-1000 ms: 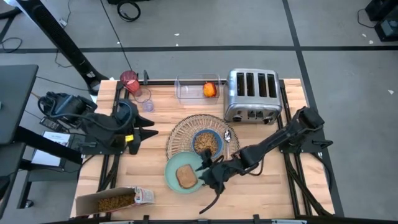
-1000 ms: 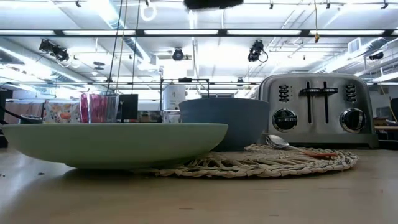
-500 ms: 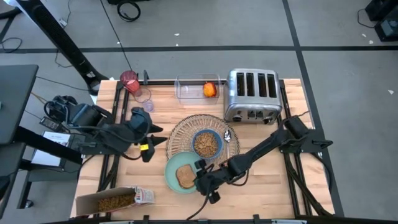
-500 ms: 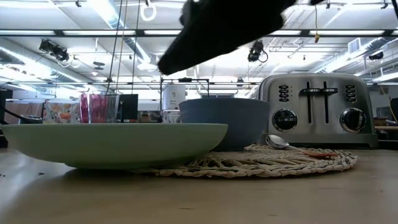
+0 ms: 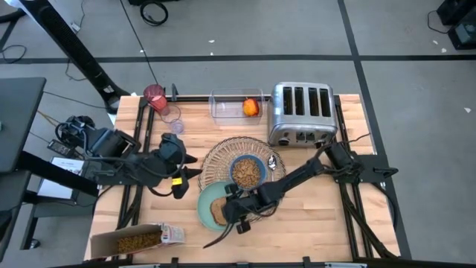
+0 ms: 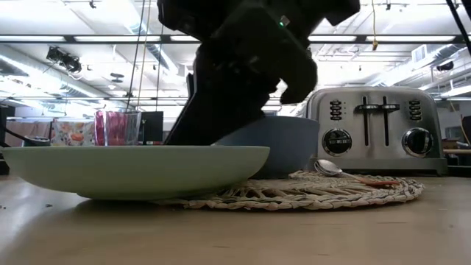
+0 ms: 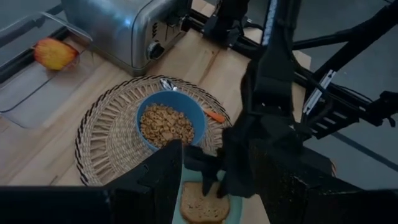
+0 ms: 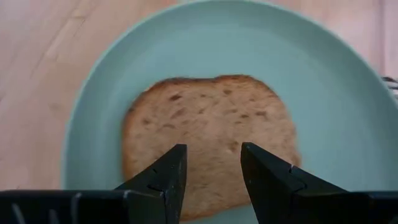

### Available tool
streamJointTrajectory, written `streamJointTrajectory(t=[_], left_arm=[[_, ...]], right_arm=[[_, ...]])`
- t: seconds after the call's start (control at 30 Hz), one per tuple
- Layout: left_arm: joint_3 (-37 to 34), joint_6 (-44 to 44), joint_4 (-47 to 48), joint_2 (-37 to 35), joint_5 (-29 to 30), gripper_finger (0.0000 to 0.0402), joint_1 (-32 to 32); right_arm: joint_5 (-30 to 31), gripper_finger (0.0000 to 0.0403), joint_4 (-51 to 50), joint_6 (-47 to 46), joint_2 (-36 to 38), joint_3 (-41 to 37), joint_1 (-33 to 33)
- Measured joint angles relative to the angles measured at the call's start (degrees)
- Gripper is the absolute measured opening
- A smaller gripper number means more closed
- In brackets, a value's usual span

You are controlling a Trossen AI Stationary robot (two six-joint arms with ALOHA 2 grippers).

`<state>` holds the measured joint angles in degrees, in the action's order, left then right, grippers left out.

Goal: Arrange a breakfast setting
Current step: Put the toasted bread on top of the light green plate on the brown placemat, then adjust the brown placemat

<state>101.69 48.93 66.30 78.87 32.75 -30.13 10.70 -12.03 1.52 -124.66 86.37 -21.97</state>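
Note:
A pale green plate (image 5: pixel 204 202) with a slice of toast (image 8: pixel 205 112) overlaps the near left edge of the round wicker placemat (image 5: pixel 219 156). On the mat are a blue bowl (image 5: pixel 247 171) of cereal and the orange-handled spoon (image 5: pixel 272 161). My right gripper (image 8: pixel 212 152) is open low over the toast, one finger on each side of its middle. My left gripper (image 5: pixel 181 181) is open and holds nothing, left of the plate and above the table. The dark red cup (image 5: pixel 154 96) stands far left. The orange-red fruit (image 5: pixel 251 107) lies in a clear tray. My right gripper comes at the toast slice (image 8: pixel 211 134) slanting down from the table's right. Its open fingertips (image 8: pixel 174 163) stand over the slice's middle. I cannot tell whether they touch it. The toast lies flat on the plate.
A silver toaster (image 5: pixel 300 114) stands at the far right behind the mat. A cereal box (image 5: pixel 137 240) lies at the near left corner. A small clear glass (image 5: pixel 175 125) stands near the cup. Bare wood shows right of the plate.
My right gripper has come down and gone toward the table's left, from beside the plate's right rim to low over the toast. My left gripper has moved toward the plate and a little lower, most of it in the first half second.

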Motion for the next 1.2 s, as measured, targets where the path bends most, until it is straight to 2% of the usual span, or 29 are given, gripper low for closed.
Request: streamJointTrajectory(t=[0.2, 0.4, 0.6, 0.7, 0.9, 1.07, 1.2], left_arm=[[0.00, 0.40, -0.09, 0.00, -0.09, 0.0192, -0.74], [0.00, 1.01, -0.06, -0.02, -0.04, 0.0192, -0.69], [0.00, 1.03, -0.04, -0.02, -0.04, 0.0192, -0.72], [0.00, 0.91, -0.04, -0.02, -0.04, 0.0192, -0.72], [0.00, -0.52, -0.04, -0.02, 0.27, 0.0192, -1.03], [0.00, -0.78, -0.03, -0.02, 0.76, 0.0192, -1.37], [0.00, -1.87, 0.00, -0.02, 3.45, 0.0192, -3.33]], right_arm=[[0.61, 0.0158, -1.66, 0.02, 0.04, 0.00, 1.68], [4.96, 0.0158, -2.21, 1.26, 0.04, 0.00, 2.59], [5.13, 0.0158, -3.68, 1.01, 1.52, -0.02, 2.50], [6.18, 0.0158, -6.95, -1.64, 6.07, -0.02, 1.91], [9.07, 0.0158, -17.74, -6.35, 20.49, 0.00, 0.45], [9.35, 0.0158, -32.80, -14.44, 31.15, -1.29, -1.60], [9.20, 0.0158, -44.34, -23.74, 36.77, -7.06, -3.23]])
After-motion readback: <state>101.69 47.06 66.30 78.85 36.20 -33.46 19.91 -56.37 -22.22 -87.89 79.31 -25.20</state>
